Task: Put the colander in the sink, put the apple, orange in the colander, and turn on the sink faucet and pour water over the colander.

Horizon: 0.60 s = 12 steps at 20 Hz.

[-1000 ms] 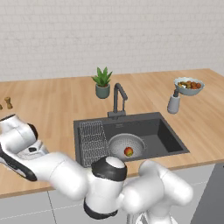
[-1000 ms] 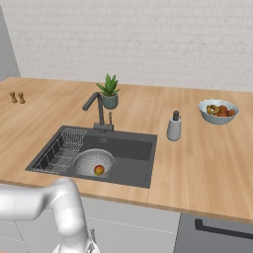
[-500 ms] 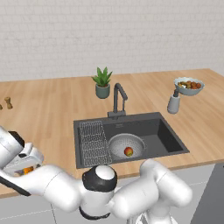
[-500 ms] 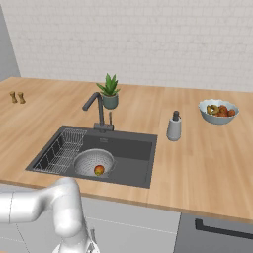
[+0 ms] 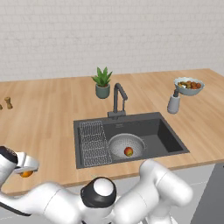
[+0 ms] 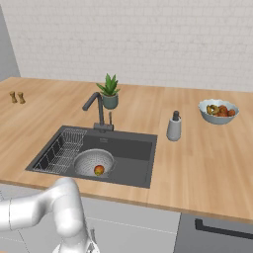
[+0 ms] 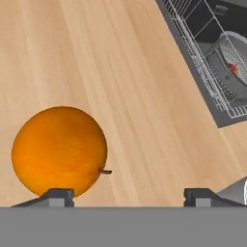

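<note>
The orange (image 7: pixel 59 150) lies on the wooden counter near its front edge, left of the sink (image 5: pixel 166 133). My gripper (image 7: pixel 129 198) is open just above it, with the left fingertip (image 7: pixel 57 196) at the fruit's lower edge and the right one well apart. In the left base view the hand (image 5: pixel 19 162) covers most of the orange (image 5: pixel 26 174). The colander (image 5: pixel 120 144) sits in the sink beside the wire rack (image 5: pixel 94 140), and the apple (image 5: pixel 128 151) rests inside it. The faucet (image 5: pixel 118 98) stands behind the basin, and no water is running.
A potted plant (image 5: pixel 103 83) stands behind the faucet. At the right are a soap dispenser (image 5: pixel 174 103) and a blue-grey fruit bowl (image 5: pixel 188 85). Small shakers (image 6: pixel 17 97) sit at the far left. The counter's front edge runs close to the orange.
The hand has dropped low at the left of the counter, down onto the orange. The colander and apple have not moved.
</note>
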{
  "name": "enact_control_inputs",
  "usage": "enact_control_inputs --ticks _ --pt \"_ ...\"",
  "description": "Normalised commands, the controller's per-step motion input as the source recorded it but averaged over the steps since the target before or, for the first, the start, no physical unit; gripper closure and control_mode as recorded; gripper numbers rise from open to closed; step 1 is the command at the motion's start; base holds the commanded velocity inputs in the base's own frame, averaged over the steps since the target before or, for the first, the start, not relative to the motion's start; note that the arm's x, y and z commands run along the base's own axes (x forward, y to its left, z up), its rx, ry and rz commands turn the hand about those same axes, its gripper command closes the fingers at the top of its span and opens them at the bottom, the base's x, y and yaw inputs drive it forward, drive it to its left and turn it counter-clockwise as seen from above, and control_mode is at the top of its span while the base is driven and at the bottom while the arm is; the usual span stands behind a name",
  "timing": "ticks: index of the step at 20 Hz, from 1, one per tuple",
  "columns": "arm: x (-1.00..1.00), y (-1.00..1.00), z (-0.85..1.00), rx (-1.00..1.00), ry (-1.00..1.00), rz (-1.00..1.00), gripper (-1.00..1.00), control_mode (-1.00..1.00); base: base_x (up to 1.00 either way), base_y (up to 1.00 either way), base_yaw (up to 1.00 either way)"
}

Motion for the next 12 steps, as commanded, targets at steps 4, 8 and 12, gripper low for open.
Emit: enact_control_inputs --ticks 4,8,12 --pt "0.02 -0.03 -0.10 0.08 -0.24 0.13 -1.00 -1.00 0.00 0.00 0.00" --pt "0.01 -0.09 -0.11 0.25 -0.08 0.19 -1.00 -1.00 0.00 0.00 0.00" --pt "0.18 -0.09 -0.02 0.29 0.00 0.22 -1.00 -1.00 0.00 0.00 0.00"
